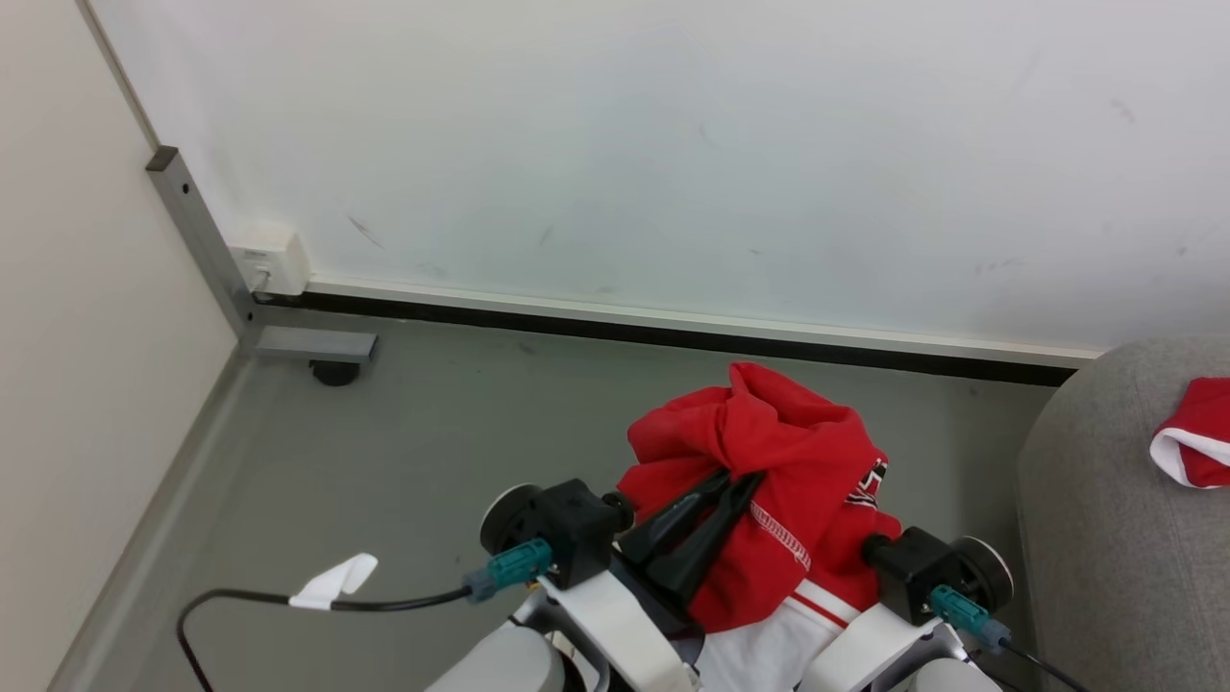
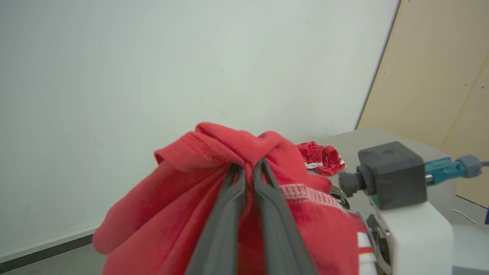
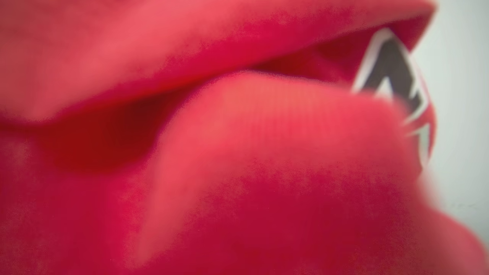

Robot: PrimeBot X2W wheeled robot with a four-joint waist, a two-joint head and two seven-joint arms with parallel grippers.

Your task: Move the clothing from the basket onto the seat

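Left gripper (image 1: 738, 478) clenched on a bunched fold of the red jersey (image 1: 769, 432), holding it raised over the floor (image 1: 432, 432), left of the seat (image 1: 1095, 519), evidently for carrying across. Right gripper (image 1: 908, 562) buried under the jersey; finger state cannot be told. Red shorts (image 1: 1196, 432) lie on the seat

A red jersey (image 1: 769, 452) with white trim hangs bunched in mid-air. Crumpled red shorts (image 1: 1194, 434) lie near the grey seat's (image 1: 1105, 538) rounded far corner.
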